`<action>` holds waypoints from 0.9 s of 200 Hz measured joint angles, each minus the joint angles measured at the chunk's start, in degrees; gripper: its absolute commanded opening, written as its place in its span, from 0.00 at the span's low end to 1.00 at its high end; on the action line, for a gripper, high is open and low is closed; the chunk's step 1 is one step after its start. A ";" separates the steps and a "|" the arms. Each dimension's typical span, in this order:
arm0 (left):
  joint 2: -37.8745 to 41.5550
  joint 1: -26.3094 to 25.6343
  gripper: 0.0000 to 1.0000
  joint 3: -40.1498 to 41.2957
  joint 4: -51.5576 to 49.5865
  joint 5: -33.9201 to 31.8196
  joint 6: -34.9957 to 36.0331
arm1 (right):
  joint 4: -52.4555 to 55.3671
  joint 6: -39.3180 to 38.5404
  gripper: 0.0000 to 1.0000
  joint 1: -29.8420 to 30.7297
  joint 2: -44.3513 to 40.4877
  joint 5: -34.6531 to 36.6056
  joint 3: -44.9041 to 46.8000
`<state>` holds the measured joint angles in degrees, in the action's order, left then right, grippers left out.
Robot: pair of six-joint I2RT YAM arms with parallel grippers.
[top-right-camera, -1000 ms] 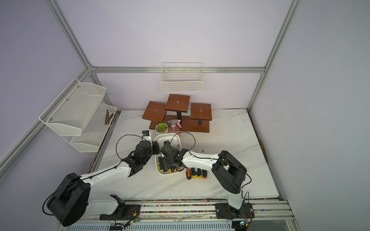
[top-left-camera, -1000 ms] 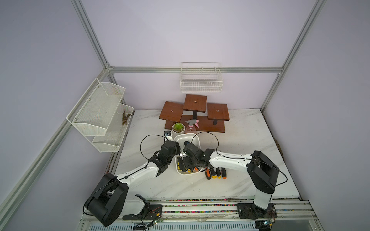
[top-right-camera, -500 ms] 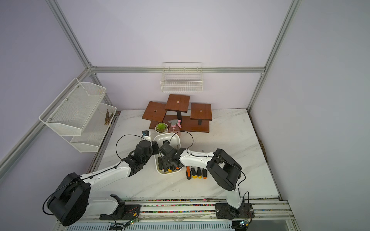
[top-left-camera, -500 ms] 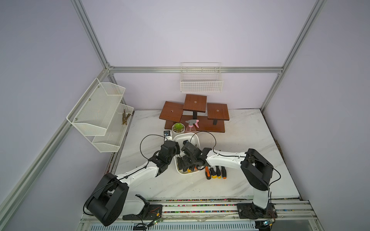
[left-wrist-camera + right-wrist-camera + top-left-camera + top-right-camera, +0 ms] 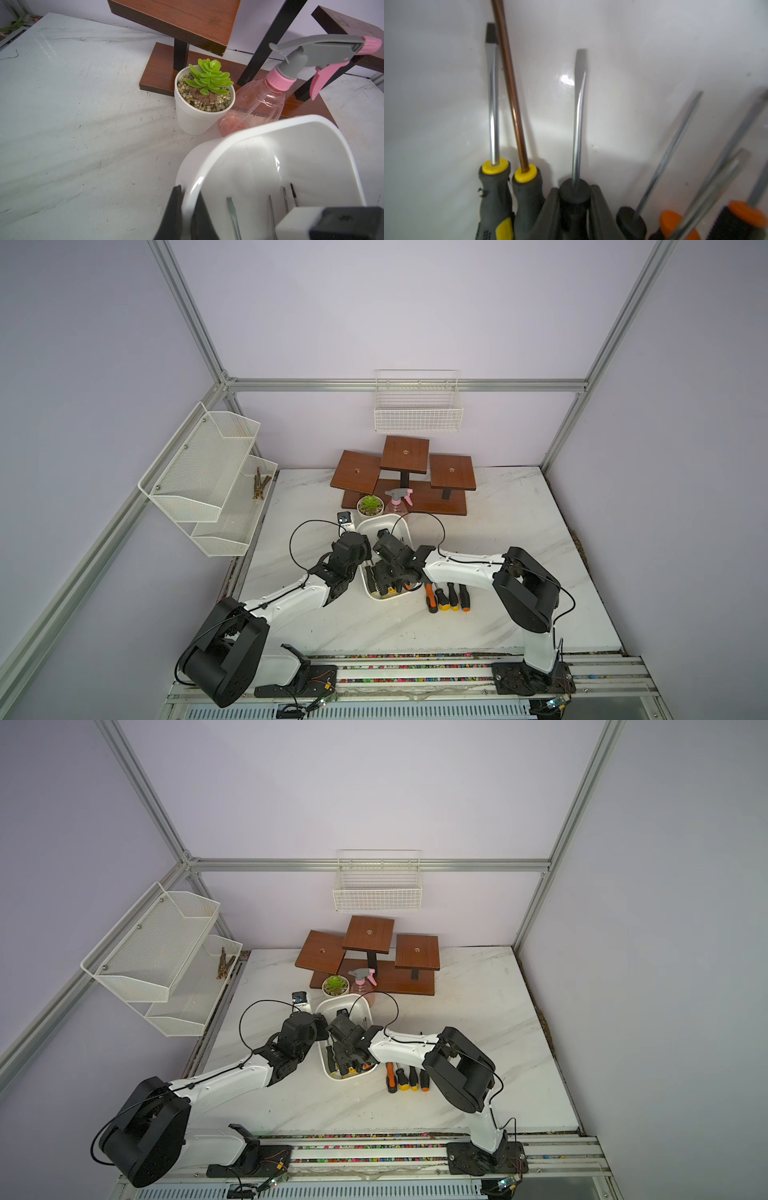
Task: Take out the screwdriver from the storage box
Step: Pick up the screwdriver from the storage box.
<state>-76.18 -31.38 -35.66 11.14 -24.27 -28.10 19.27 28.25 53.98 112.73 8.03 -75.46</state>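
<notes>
The right pincer [image 5: 574, 193] grips the black-handled screwdriver [image 5: 578, 124] snugly by its handle at the 6 o'clock end of the storage box [image 5: 291, 133]; the left pincer [image 5: 189, 192] is clamped shut on the box rim; a crooked lift could snag the close-packed yellow-collared neighbours [image 5: 495, 166], or the handle could slip

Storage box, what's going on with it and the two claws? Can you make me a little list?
Storage box: white tub on the table, more screwdrivers inside
Left claw: shut on the box's rim
Right claw: inside the box, closed around the black-handled screwdriver
Black-handled screwdriver: flat tip, not lifted out yet
Already out: four screwdrivers lying on the table beside the box
</notes>
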 measured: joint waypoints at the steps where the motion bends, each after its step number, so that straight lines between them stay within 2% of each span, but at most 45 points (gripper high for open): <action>1: 0.00 0.00 0.00 0.00 0.00 0.00 0.00 | 0.00 0.02 0.01 0.00 0.00 0.00 0.00; 35: 0.00 0.13 0.00 0.00 0.04 0.00 -0.02 | -1.31 0.15 0.00 -0.28 -0.46 -0.42 0.72; 95: 0.00 -0.35 0.00 0.00 1.33 1.90 0.02 | -3.80 0.15 0.00 -1.68 -6.16 -1.07 6.71; 180: 0.00 -0.79 0.00 0.00 1.25 2.93 0.15 | -5.62 -0.55 0.00 -2.19 -21.07 -2.23 12.57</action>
<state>-76.18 -32.16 -35.66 12.38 -21.34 -27.94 13.65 27.70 51.79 91.66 5.80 -62.89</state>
